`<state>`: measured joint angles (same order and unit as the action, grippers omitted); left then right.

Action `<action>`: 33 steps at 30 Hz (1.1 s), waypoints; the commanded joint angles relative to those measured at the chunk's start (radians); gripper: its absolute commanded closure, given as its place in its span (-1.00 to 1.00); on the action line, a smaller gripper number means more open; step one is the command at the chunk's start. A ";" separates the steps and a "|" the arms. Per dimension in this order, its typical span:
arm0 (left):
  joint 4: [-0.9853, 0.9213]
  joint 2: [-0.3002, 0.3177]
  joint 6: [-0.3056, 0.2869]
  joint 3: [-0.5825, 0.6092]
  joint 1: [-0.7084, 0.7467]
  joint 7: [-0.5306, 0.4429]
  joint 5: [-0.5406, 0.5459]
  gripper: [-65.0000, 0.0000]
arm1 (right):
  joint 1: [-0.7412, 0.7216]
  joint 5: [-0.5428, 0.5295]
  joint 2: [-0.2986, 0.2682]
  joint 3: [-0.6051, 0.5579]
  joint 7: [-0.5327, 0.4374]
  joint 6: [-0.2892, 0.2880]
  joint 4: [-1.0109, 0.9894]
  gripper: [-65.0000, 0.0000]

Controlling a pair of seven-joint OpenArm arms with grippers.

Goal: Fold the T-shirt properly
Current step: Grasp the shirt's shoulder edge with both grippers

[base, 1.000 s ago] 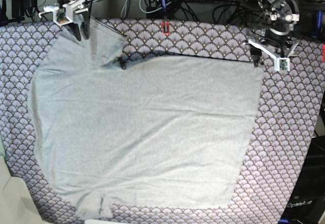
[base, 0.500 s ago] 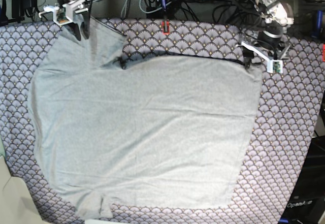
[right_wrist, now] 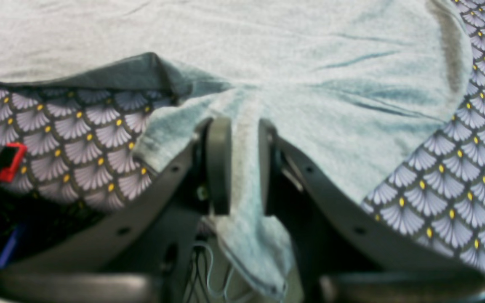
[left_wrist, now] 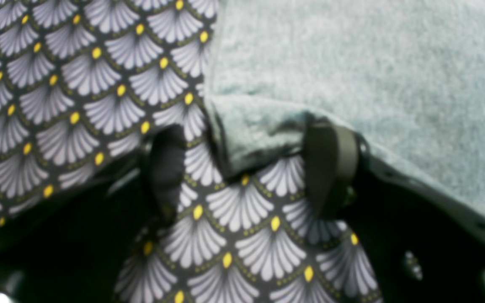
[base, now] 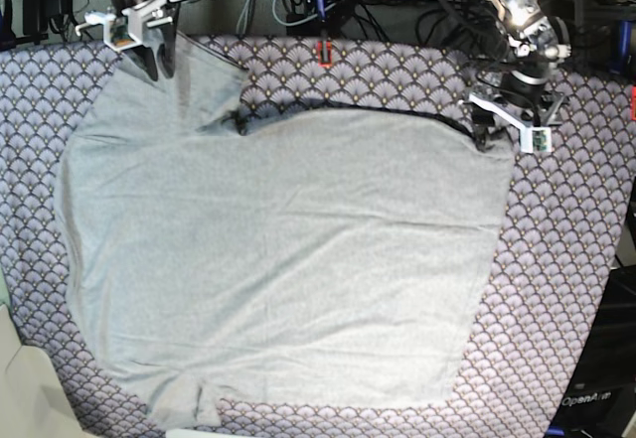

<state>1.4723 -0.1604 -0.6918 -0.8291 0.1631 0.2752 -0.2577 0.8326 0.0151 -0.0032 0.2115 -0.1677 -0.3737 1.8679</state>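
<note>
Right gripper (base: 164,58): far left corner of the base view, part open above a T-shirt sleeve, not gripping it. The right wrist view alone shows the gap plainly: both pads (right_wrist: 219,164) stand apart over the grey knit, a loose tail of fabric hanging below them.

T-shirt (base: 288,259): plain light grey, spread flat over most of the tablecloth (base: 566,289), with a few shallow creases across the middle. Base view gives the whole outline: one sleeve drawn up to the far left corner, the other sleeve lying at the near left edge. The right wrist view adds a dark fold of fabric turned up along the far edge.

Red clip-like item (base: 323,54): on the cloth at the far edge, apart from the shirt; also seen at the left of the right wrist view.

Left gripper (base: 502,120): at the T-shirt's far right corner. In the base view the jaw spacing is too small to read; the left wrist view shows the fingers (left_wrist: 331,168) spread wide, the shirt corner lying between them, not pinched.
</note>
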 commanded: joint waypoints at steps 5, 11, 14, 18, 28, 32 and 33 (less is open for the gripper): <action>0.003 0.003 -0.006 0.001 -0.003 0.028 -0.009 0.33 | -0.005 -0.010 -0.004 0.004 0.030 -0.011 0.017 0.58; 0.003 0.003 -0.006 0.001 -0.003 0.034 -0.009 1.00 | -0.006 -0.008 -0.004 0.004 0.035 -0.011 0.017 0.58; 0.011 0.003 -0.006 0.001 -0.003 0.034 -0.009 1.00 | -0.006 -0.008 -0.004 0.007 0.035 -0.011 0.017 0.57; 0.015 0.003 -0.006 0.001 -0.003 0.034 -0.009 1.00 | -0.008 -0.008 -0.001 0.032 0.038 -0.009 0.016 0.57; 0.017 0.003 -0.006 0.001 0.003 0.034 -0.009 1.00 | -0.054 -0.014 0.025 0.119 0.112 -0.011 0.016 0.23; 0.017 0.003 -0.006 0.001 0.005 0.034 -0.009 1.00 | -0.054 -0.014 0.025 0.115 0.122 -0.011 0.014 0.16; 0.017 0.003 -0.006 0.001 0.005 0.034 -0.009 1.00 | -0.054 -0.016 0.025 0.113 0.122 -0.011 0.008 0.16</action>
<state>1.4803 -0.1558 -0.6884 -0.8291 0.1661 0.2859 -0.2543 0.7704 0.0139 0.0254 0.3214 -0.0257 -0.3813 1.8648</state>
